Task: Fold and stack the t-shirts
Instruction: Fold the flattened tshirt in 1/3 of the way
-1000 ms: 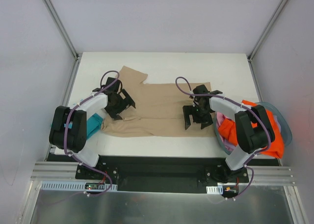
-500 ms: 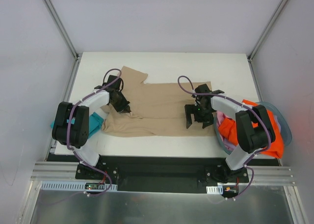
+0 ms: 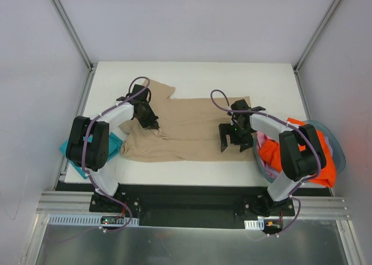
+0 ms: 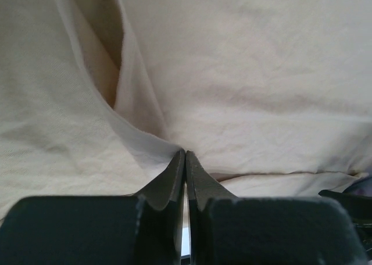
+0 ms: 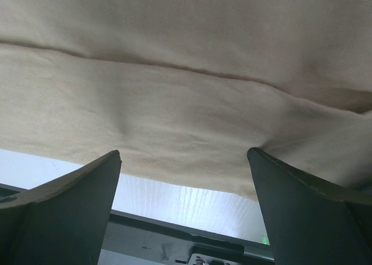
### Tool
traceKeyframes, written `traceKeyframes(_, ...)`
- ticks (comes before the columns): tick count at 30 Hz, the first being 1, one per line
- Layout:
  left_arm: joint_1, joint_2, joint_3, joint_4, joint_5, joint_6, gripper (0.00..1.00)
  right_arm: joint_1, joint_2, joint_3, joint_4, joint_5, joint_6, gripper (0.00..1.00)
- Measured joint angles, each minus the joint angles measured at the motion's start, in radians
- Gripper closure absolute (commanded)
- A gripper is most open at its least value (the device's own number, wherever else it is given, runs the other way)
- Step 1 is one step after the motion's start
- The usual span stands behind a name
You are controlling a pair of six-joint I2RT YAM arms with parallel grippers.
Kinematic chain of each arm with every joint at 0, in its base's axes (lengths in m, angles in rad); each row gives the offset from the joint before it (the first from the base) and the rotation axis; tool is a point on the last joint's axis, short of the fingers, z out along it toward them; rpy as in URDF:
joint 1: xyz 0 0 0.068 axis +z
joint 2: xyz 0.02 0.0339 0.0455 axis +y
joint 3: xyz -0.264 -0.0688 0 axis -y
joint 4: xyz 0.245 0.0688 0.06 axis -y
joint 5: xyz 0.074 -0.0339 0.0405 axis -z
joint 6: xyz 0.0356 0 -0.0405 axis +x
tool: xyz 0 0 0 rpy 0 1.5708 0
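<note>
A large tan t-shirt lies spread across the middle of the white table. My left gripper is shut on a raised fold of it near its left end. In the left wrist view the fingertips pinch the tan cloth with the jaws pressed together. My right gripper hangs open over the shirt's near right edge. In the right wrist view the tan hem runs between the wide-apart fingers, and nothing is gripped. A teal t-shirt lies at the left, partly under the left arm.
A round blue-grey basket stands at the right edge, holding an orange t-shirt and a pink one. White table shows just beyond the tan hem. Metal posts and walls enclose the table.
The left gripper has closed on the tan cloth and moved toward the far side, drawing up a fold. The right gripper has hardly moved and stays open.
</note>
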Motion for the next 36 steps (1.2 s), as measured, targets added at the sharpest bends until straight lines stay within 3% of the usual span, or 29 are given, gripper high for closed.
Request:
traceKeyframes(5,-0.009,0.058,0.072,0.003,0.020,0.015,1.00,0.000,0.000,0.000,0.000,0.000,-0.002,0.03)
traceKeyframes(8,-0.015,0.097,0.105,0.005,0.031,0.028,0.89,0.000,0.000,0.000,0.000,0.000,-0.003,0.03)
traceKeyframes(22,-0.027,0.161,0.256,-0.001,0.021,0.063,0.93,-0.004,-0.068,0.000,-0.003,0.011,-0.003,0.03)
traceKeyframes(24,-0.034,0.171,0.273,0.000,0.021,0.070,0.72,-0.004,-0.085,0.000,-0.004,0.011,-0.003,0.03)
traceKeyframes(25,-0.039,0.174,0.278,0.000,0.021,0.077,0.67,-0.004,-0.094,0.000,-0.005,0.011,-0.003,0.03)
traceKeyframes(26,-0.039,0.178,0.282,-0.002,0.019,0.079,0.50,-0.004,-0.102,0.000,-0.006,0.011,-0.003,0.03)
traceKeyframes(28,-0.039,0.178,0.286,-0.004,0.016,0.094,0.30,-0.004,-0.118,0.002,-0.009,0.011,-0.002,0.03)
traceKeyframes(29,-0.039,0.178,0.291,-0.006,0.013,0.102,0.04,-0.005,-0.127,0.006,-0.013,0.010,-0.001,0.03)
traceKeyframes(36,-0.036,0.154,0.380,-0.027,-0.035,0.162,0.01,-0.008,-0.172,0.107,0.006,-0.026,0.011,0.03)
